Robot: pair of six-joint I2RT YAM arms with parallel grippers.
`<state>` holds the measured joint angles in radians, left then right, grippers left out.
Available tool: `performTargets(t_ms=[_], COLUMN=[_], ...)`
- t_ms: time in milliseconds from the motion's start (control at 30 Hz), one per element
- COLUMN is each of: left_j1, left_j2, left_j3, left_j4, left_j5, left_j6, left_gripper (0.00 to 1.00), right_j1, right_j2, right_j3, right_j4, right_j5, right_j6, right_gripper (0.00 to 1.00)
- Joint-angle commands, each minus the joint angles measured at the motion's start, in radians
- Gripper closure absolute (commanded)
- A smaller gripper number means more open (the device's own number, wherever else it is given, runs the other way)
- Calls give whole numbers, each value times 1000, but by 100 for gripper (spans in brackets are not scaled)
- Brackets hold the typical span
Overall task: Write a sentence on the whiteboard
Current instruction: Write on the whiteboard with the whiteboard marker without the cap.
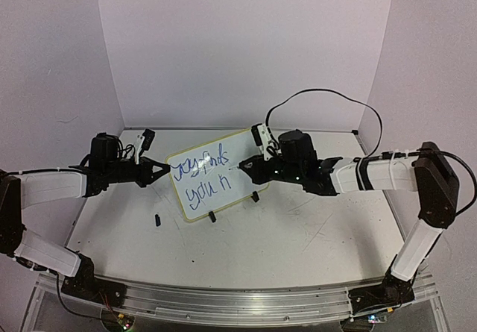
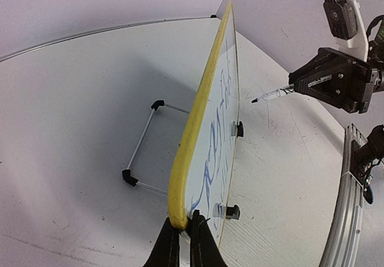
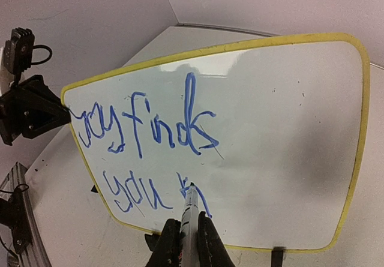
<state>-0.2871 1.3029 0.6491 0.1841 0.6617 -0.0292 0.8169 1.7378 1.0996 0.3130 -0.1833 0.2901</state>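
The whiteboard (image 1: 216,174) stands tilted on two black clip feet, with blue writing on it. It fills the right wrist view (image 3: 270,129) and shows edge-on in the left wrist view (image 2: 207,117). My left gripper (image 1: 162,170) is shut on the board's left yellow edge (image 2: 180,219). My right gripper (image 1: 250,169) is shut on a grey marker (image 3: 189,219) whose tip is just off the board beside the last blue stroke of the lower line. The marker also shows in the left wrist view (image 2: 273,94), a short gap from the board face.
A small black piece (image 1: 158,219) lies on the table in front of the board's left corner. A wire stand (image 2: 144,144) with black ends sits behind the board. The metal rail (image 1: 223,302) runs along the near edge. Purple walls enclose the table.
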Motion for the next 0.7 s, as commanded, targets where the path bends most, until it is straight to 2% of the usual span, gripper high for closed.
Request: performTargets(t_ms=[0, 667], left_j1=[-9, -9], left_j2=[11, 10], left_j3=[19, 20], left_j4=[-40, -41], left_j5=[-45, -49], left_j6=[80, 81], left_gripper=[100, 100], right_j1=[-11, -21], right_j2=[32, 99], right_j3=[31, 68], right_j4=[17, 10], right_j5=[-4, 8], right_j6=[7, -25], right_gripper=[100, 100])
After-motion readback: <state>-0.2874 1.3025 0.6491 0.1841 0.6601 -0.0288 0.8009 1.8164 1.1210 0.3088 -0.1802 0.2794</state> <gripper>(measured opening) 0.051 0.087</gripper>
